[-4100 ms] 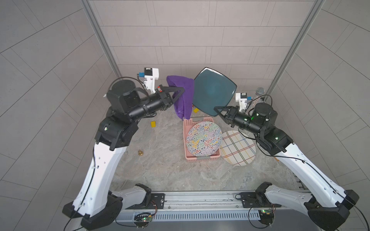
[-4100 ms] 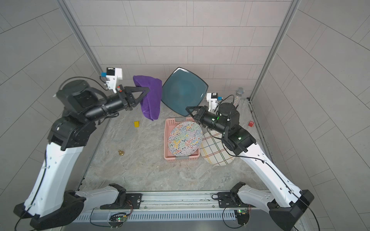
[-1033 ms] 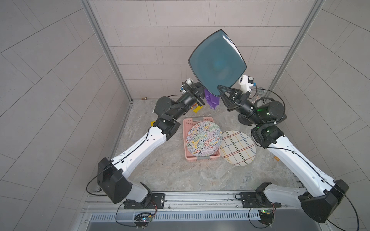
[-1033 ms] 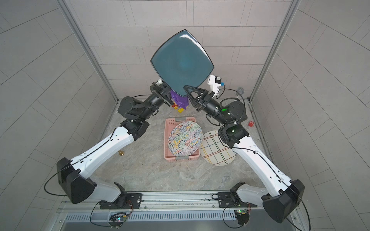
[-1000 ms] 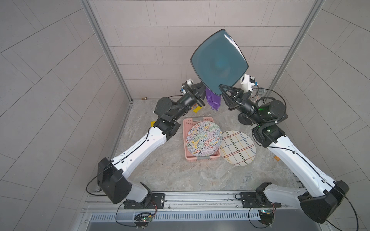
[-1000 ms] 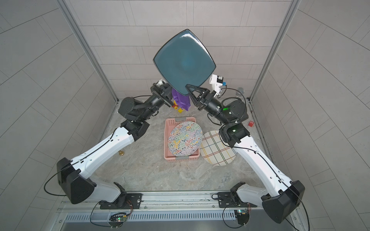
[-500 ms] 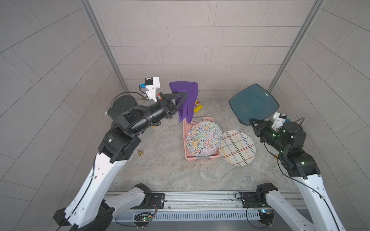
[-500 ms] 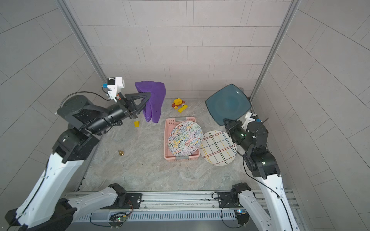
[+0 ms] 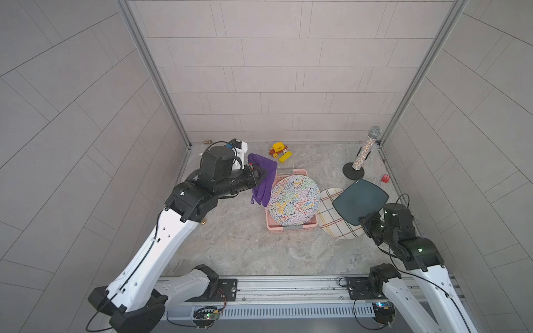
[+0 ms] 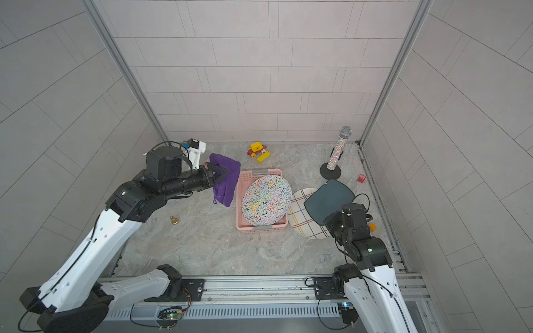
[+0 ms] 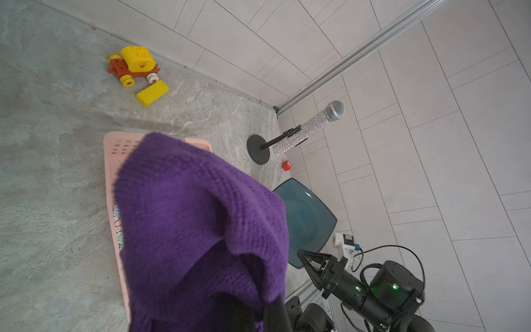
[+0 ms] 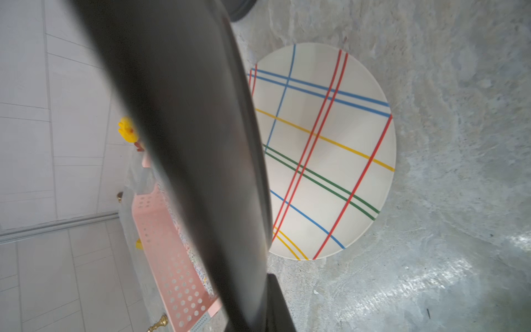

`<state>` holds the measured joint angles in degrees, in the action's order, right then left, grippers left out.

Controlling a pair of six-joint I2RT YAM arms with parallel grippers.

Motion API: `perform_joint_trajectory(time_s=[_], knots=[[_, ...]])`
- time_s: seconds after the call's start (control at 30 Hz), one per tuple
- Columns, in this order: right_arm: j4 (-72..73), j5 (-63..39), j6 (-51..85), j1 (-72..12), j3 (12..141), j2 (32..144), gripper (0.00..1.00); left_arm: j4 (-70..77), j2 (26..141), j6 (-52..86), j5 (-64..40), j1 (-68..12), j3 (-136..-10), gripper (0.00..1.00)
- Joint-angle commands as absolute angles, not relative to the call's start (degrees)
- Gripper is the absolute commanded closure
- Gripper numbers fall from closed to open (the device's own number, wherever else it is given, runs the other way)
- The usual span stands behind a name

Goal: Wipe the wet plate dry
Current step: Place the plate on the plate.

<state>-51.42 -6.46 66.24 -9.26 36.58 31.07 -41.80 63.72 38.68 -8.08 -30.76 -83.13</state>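
The plate (image 9: 360, 200) is dark teal and square. It is tilted just above the table at the right in both top views, and my right gripper (image 9: 364, 220) is shut on its near edge. The right wrist view shows the plate's (image 12: 186, 143) dark underside edge-on, filling the frame's middle. A purple knitted cloth (image 9: 262, 181) hangs from my left gripper (image 9: 264, 173), which is shut on it, at the left of the pink basket. In the left wrist view the cloth (image 11: 201, 215) drapes over the fingers and hides them, with the plate (image 11: 307, 218) well beyond it. Cloth and plate are apart.
A pink basket (image 9: 288, 227) holds a multicoloured round plate (image 9: 294, 200). A plaid plate (image 9: 331, 222) lies partly under the teal one. At the back stand a glitter microphone (image 9: 366, 147), a toy car (image 9: 278, 148) and a yellow block (image 9: 285, 157). A red cube (image 9: 385, 178) and a brass bell (image 10: 174, 220) lie near the side walls.
A second ago the plate was held high between both arms, with the cloth behind it. It has come down to the right, and the left arm has drawn back left with the cloth.
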Motion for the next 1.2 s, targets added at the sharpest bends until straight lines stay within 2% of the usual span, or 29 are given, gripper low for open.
perform_joint_trajectory(time_s=[0.0, 0.37, 0.57, 0.7, 1.0, 1.17], knots=[[-38.6, -10.9, 63.4, -9.3, 34.8, 31.9, 1.0, -41.9, 62.8, 37.2, -8.6, -30.6, -83.2, 1.0], [-28.9, -16.6, 63.2, -9.3, 24.5, 37.8, 1.0, -42.1, 63.3, 37.7, -8.7, -30.7, -83.1, 1.0], [-30.3, -15.4, 63.8, -9.3, 21.8, 40.4, 1.0, -41.9, 63.4, 38.0, -8.9, -30.6, -83.1, 1.0], [-32.0, -14.3, 62.6, -9.3, 21.4, 42.6, 0.85, -41.7, 63.8, 38.1, -9.2, -30.6, -83.1, 1.0], [-34.5, -15.9, 58.3, -9.3, 21.3, 47.2, 0.78, -41.0, 63.4, 38.5, -9.5, -30.7, -82.0, 1.0], [-39.5, -13.2, 57.5, -9.3, 21.9, 45.9, 0.6, -41.4, 63.1, 37.9, -8.5, -30.6, -80.8, 1.0]])
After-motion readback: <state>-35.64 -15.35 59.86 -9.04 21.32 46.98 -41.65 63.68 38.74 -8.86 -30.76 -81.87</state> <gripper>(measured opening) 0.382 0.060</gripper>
